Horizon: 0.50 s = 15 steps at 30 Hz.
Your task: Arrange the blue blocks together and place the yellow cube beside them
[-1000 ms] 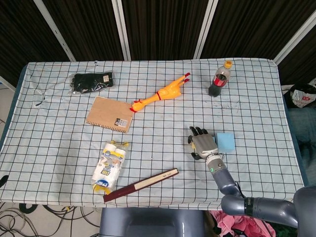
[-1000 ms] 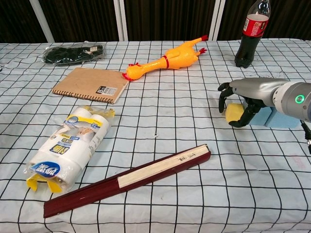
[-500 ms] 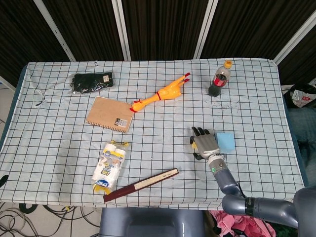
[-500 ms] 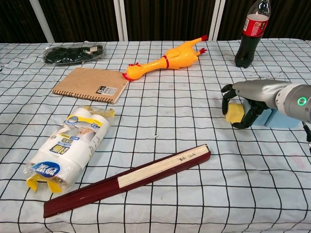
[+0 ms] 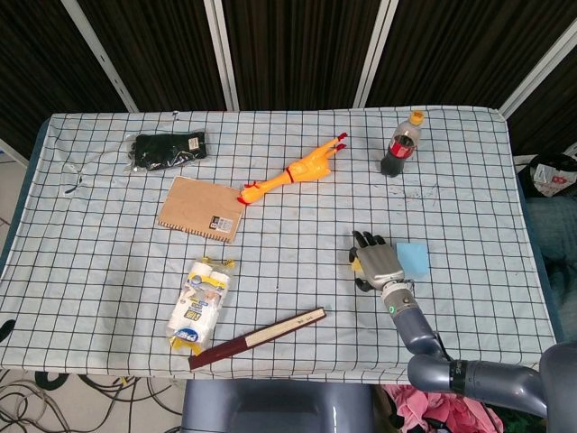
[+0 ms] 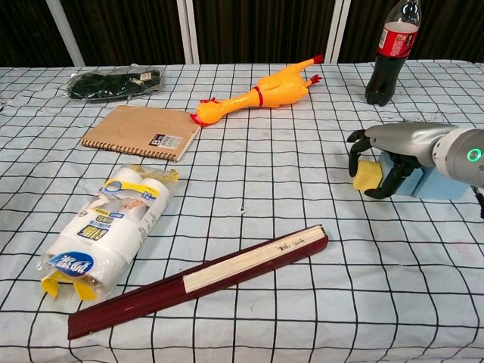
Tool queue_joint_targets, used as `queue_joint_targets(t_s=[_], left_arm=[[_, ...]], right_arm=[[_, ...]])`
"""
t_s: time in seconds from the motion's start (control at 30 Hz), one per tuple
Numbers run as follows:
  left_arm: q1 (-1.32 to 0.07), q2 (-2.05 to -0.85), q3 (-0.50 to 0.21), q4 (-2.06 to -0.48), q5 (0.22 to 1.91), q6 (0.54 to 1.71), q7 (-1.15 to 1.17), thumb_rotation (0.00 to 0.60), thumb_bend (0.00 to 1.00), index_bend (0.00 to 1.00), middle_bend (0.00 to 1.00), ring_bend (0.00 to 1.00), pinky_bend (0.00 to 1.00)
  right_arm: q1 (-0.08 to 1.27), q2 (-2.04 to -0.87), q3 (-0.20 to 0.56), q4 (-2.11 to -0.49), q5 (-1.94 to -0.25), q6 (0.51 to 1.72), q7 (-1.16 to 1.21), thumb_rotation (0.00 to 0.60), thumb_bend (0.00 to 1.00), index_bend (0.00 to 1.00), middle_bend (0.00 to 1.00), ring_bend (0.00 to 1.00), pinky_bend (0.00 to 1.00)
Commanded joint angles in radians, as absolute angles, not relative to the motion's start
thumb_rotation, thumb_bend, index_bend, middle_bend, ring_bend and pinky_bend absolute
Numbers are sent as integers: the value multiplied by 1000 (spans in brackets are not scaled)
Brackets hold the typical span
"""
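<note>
The right hand (image 6: 383, 160) is shown at the right side of the table (image 6: 249, 227), its fingers (image 6: 355, 155) curled down around a yellow cube (image 6: 367, 175). The cube is gripped between thumb and fingers and lies low over the checked cloth; whether it rests on the cloth cannot be told. Just beside the cube, on its right, the blue blocks (image 6: 435, 184) are seen on the cloth; the cube appears to touch them or nearly so. In the head view the right hand (image 5: 377, 262) covers the cube, and the blue blocks (image 5: 415, 258) appear as a single light-blue square at its right edge. The left hand is just visible at the far left edge of the head view.

Elsewhere on the table are found a cola bottle (image 6: 389, 50) standing upright at the far right, a rubber chicken (image 6: 257, 92) lying near the far centre, a brown notebook (image 6: 141, 131) to its left, a black package (image 6: 113, 82) at the far left, a pack of paper rolls (image 6: 106, 231) near the front left, and a closed dark-red book (image 6: 200, 280) lying slantwise near the front edge.
</note>
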<state>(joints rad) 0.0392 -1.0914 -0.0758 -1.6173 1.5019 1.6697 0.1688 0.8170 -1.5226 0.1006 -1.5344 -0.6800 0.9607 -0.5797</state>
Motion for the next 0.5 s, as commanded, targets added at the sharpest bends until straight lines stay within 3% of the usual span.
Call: queue_joint_targets(t_s=[0.03, 0.5], left_arm=[[39, -1092, -76, -1617, 1502, 1669, 169, 600, 37, 212, 64, 0, 0], [39, -1092, -76, -1618, 1501, 1669, 172, 600, 37, 212, 64, 0, 0]], right_arm=[[817, -1523, 101, -1531, -675, 957, -580, 600, 304, 373, 0, 0, 90], [813, -1519, 99, -1524, -674, 951, -576, 600, 303, 379, 0, 0, 90]])
